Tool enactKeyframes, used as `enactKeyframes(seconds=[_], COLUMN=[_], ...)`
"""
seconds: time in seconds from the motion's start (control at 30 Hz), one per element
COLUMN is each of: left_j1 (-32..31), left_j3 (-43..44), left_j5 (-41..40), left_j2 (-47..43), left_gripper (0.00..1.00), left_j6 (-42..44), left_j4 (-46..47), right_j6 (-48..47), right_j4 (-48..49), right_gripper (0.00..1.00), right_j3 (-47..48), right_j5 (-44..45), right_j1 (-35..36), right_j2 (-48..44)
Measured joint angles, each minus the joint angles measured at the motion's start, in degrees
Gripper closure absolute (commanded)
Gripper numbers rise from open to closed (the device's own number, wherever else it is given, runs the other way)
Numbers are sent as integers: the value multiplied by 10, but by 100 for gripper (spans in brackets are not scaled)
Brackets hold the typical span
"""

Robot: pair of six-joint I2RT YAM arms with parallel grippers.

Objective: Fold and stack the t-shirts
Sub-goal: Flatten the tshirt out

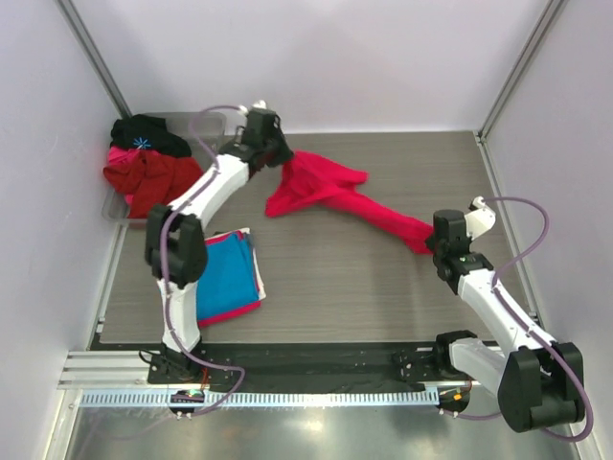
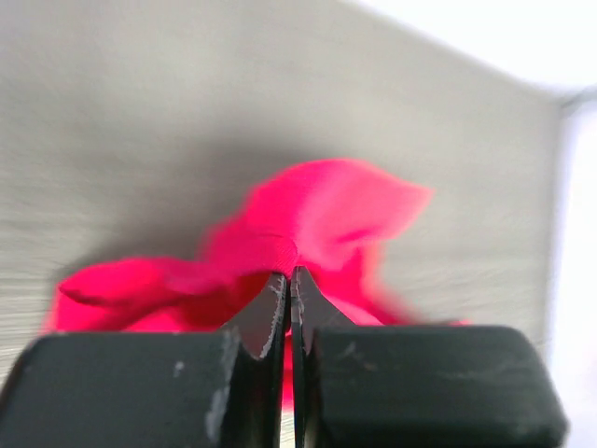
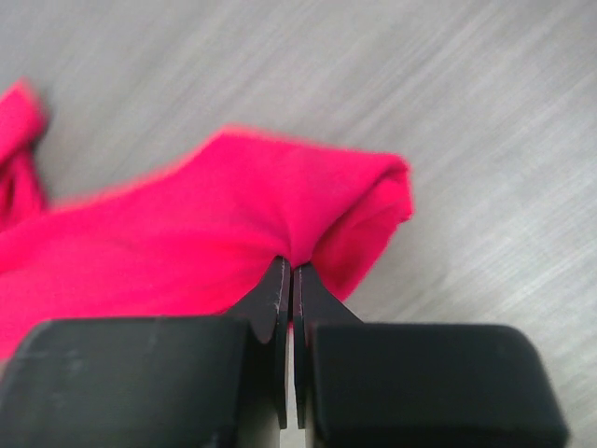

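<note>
The left end effector (image 2: 291,273) and right end effector (image 3: 291,266) each pinch the crimson tee (image 1: 321,187), unfolded mid-frame above the tabletop (image 1: 364,283). A blue tee (image 1: 228,273) lies folded lower left; a pile (image 1: 144,177), probably more tees, waits upper left.

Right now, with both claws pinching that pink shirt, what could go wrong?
The left claw and right claw each grip only a small pinch of the crimson-pink t-shirt, so it might slip free while lifted. The cloth hangs bunched and twisted between them, so it may not spread flat. Swinging it could brush the folded blue t-shirt.
</note>
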Motion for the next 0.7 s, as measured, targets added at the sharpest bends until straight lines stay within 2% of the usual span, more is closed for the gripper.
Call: enactKeyframes(seconds=[0.1, 0.2, 0.43, 0.63, 0.67, 0.7], left_j1=[24, 19, 2, 4, 4, 4], left_j3=[-26, -46, -130, -183, -184, -184], left_j5=[-22, -42, -69, -69, -67, -65], left_j2=[-92, -156, -203, -203, -203, -203], left_gripper=[100, 100, 100, 100, 100, 100], left_j6=[3, 4, 1, -1, -1, -1], left_j4=[17, 38, 69, 62, 62, 63], right_j6=[-7, -19, -28, -28, -29, -31], right_j4=[2, 2, 2, -10, -15, -19], right_gripper=[99, 99, 95, 82, 79, 70], right_j3=[35, 73, 70, -8, -13, -16], right_j5=[0, 7, 10, -13, -18, -24], right_j1=[0, 0, -1, -2, -2, -2], right_j2=[14, 11, -30, -42, -42, -42])
